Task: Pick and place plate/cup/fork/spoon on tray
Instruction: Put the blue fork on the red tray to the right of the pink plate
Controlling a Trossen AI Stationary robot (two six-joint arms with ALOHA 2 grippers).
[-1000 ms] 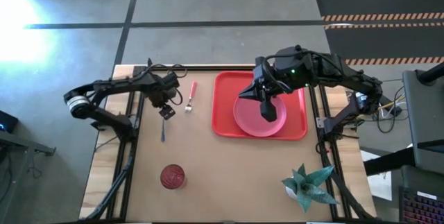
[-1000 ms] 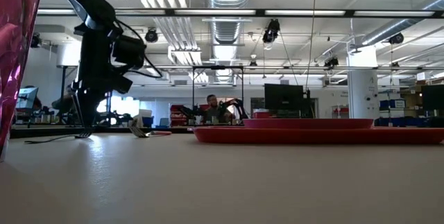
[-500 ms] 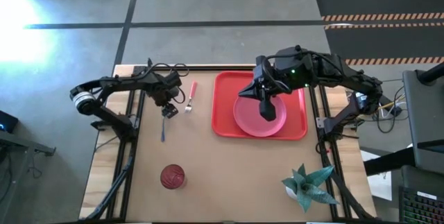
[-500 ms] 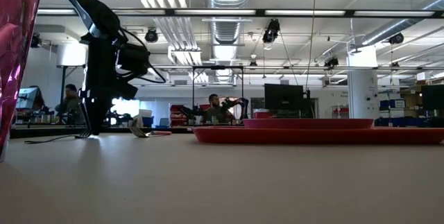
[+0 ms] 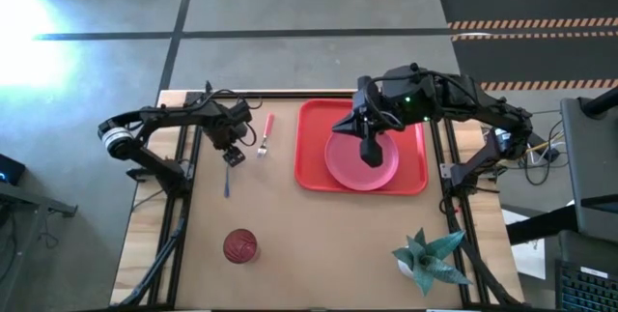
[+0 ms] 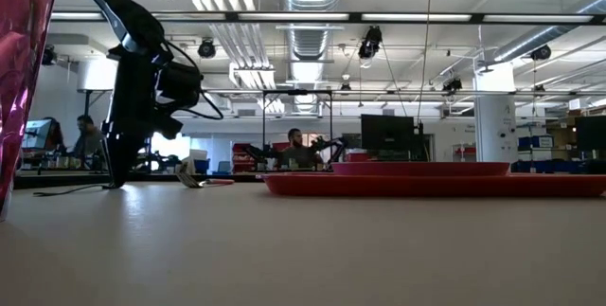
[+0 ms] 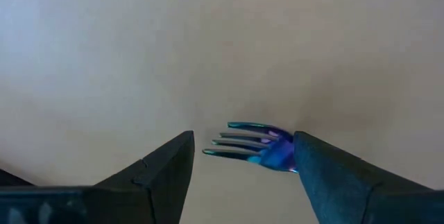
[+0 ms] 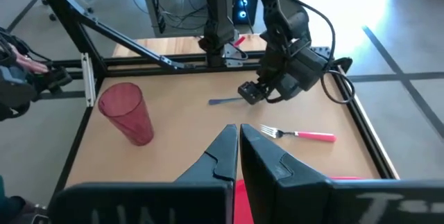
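The spoon (image 5: 228, 182), a dark bluish utensil, lies flat on the table's left part. Its head (image 7: 260, 148) shows tines in the left wrist view. My left gripper (image 5: 232, 156) is open and low at the table (image 6: 114, 181), one finger on each side of that head. The fork (image 5: 264, 133) lies flat just to its right. The cup (image 5: 240, 246) stands upright near the front. The plate (image 5: 348, 169) lies in the tray (image 5: 314, 172). My right gripper (image 5: 370, 157) is shut above the plate. My left gripper points down with its fingers (image 7: 316, 172) on either side of the utensil's tined head (image 7: 277, 156). One finger stands right beside the head. I cannot tell whether it touches. The utensil lies flat on the table.
A small green plant (image 5: 430, 259) stands at the front right corner. The table's middle and front centre are bare. The left arm also shows in the right wrist view (image 8: 284, 71), beyond the fork (image 8: 298, 135) and the cup (image 8: 128, 113).
My left gripper has made small sideways shifts over the utensil's head and has stayed low at the table. The utensil, fork, cup, plate and tray lie where they were.
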